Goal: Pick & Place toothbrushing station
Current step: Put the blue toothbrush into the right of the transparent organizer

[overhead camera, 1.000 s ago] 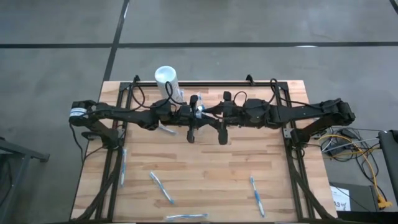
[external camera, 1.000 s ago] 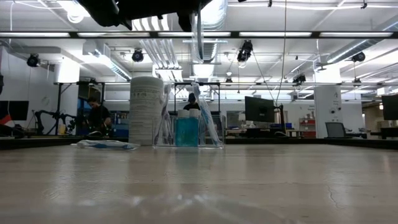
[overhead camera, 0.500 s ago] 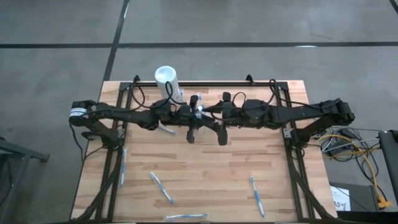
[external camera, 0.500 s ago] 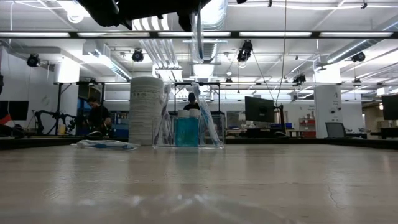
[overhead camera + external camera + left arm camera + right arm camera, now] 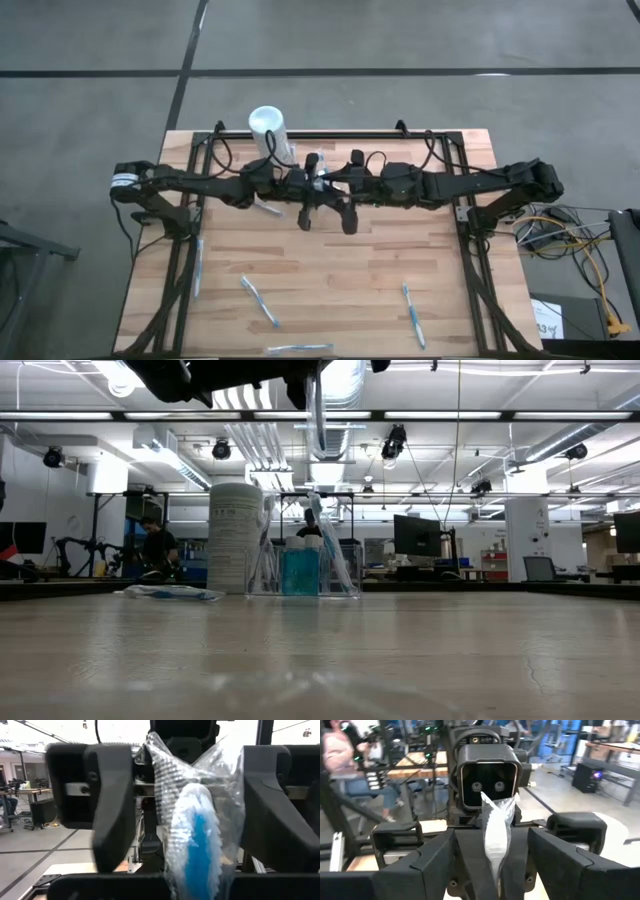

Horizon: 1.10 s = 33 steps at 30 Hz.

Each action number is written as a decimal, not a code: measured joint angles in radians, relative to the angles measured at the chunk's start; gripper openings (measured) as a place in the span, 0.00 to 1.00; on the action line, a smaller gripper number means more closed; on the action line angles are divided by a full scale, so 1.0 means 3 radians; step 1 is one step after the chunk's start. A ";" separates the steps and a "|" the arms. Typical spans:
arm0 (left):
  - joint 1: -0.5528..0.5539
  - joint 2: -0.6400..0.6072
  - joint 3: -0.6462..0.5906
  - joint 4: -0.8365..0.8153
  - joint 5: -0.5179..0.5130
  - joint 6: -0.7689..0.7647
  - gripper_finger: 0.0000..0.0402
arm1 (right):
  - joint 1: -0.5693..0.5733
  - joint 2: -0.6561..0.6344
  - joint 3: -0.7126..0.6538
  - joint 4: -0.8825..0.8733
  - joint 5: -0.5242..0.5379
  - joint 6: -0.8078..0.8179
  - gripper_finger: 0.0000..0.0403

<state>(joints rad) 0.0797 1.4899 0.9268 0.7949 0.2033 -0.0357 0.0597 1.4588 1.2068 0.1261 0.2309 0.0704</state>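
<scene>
Clear plastic marks your target: the toothbrushing station [image 5: 305, 568] stands upright on the table [image 5: 330, 270], just beside the white cylinder [image 5: 268, 125]. Your left gripper [image 5: 306, 216], directly above it, has its fingers clamped on a wrapped toothbrush [image 5: 197, 840] hanging long-axis down. Your right gripper [image 5: 348, 220] faces it, fingers spread wide, holding nothing.

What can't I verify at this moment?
- High view: the arms cover most of the clear holder.
- Low view: the top edge cuts off both grippers.
- Wrist views: crinkled wrap hides the toothbrush in the shut left gripper; whether the open right gripper touches it is unclear.
</scene>
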 joint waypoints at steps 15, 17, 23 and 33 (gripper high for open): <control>-0.0002 0.0009 0.0001 -0.0014 -0.0011 0.0004 0.00 | -0.0010 -0.0029 -0.0001 0.0101 0.0173 -0.0098 0.39; -0.0004 0.0006 0.0003 -0.0016 -0.0008 0.0004 0.00 | -0.0009 -0.0032 -0.0001 0.0127 0.0158 -0.0095 0.36; -0.0003 0.0008 0.0003 -0.0019 -0.0007 0.0003 0.01 | -0.0006 -0.0033 -0.0001 0.0114 0.0115 -0.0071 0.29; -0.0002 0.0008 0.0003 -0.0019 -0.0012 -0.0005 0.02 | -0.0003 -0.0035 -0.0001 0.0112 0.0097 -0.0086 0.10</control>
<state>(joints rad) 0.0792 1.4921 0.9276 0.7891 0.1998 -0.0372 0.0589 1.4483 1.2064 0.1596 0.2600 0.0447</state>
